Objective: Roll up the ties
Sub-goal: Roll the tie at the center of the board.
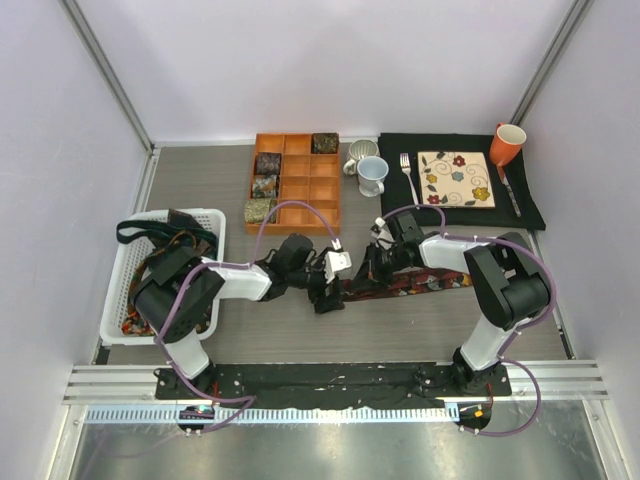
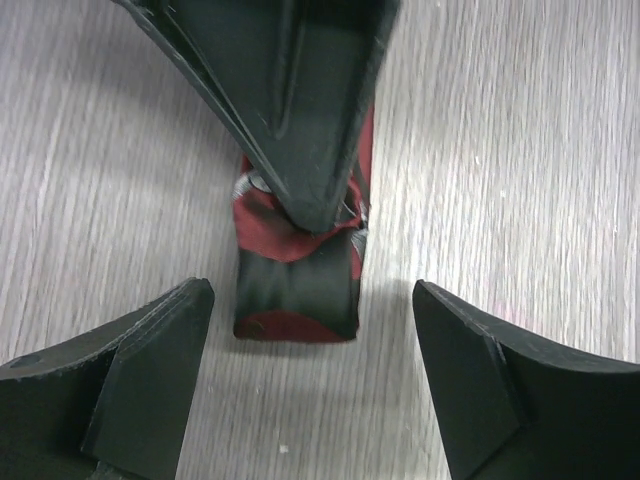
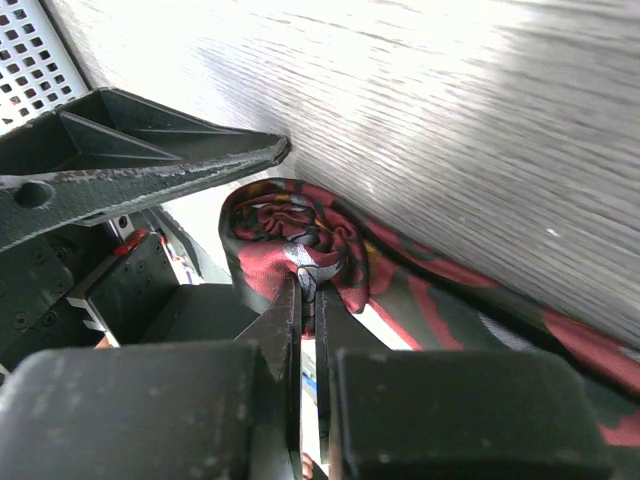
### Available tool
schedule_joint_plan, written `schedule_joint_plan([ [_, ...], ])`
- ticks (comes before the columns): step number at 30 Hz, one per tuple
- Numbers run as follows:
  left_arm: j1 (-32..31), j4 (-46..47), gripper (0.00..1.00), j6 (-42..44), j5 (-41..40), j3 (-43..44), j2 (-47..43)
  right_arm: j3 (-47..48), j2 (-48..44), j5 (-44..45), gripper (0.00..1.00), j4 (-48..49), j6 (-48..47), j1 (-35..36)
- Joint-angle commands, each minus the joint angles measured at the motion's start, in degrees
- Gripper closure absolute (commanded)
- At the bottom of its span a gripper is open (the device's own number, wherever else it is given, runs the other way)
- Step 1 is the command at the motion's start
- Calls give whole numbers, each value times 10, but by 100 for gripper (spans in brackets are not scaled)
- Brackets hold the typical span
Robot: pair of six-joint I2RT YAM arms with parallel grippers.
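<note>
A maroon and black patterned tie (image 1: 425, 283) lies flat on the table, its left end wound into a small roll (image 2: 296, 296). My right gripper (image 3: 308, 284) is shut on the middle of that roll (image 3: 290, 225) and pinches the fabric from one side. It shows in the left wrist view as dark fingers (image 2: 300, 110) coming down onto the roll. My left gripper (image 2: 312, 298) is open, its fingers wide apart on either side of the roll's near end and not touching it. In the top view the two grippers meet at the tie's left end, the left (image 1: 325, 288) beside the right (image 1: 370, 268).
A white basket (image 1: 215, 215) at the left holds several loose ties (image 1: 160, 262). An orange divided tray (image 1: 300, 185) at the back holds several rolled ties (image 1: 324, 143). A black placemat (image 1: 400, 150) with two mugs just left of it carries a fork, a flowered plate and an orange cup.
</note>
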Motion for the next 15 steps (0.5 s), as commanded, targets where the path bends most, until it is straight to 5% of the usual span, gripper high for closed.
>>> schedule_joint_plan([
  [1,3,63,14,-41,15,11,26,-50,49,201,99,-77,-59,-1],
  [15,-2,95,20,-54,30,37,67,-51,48,271,99,-103,-66,-12],
])
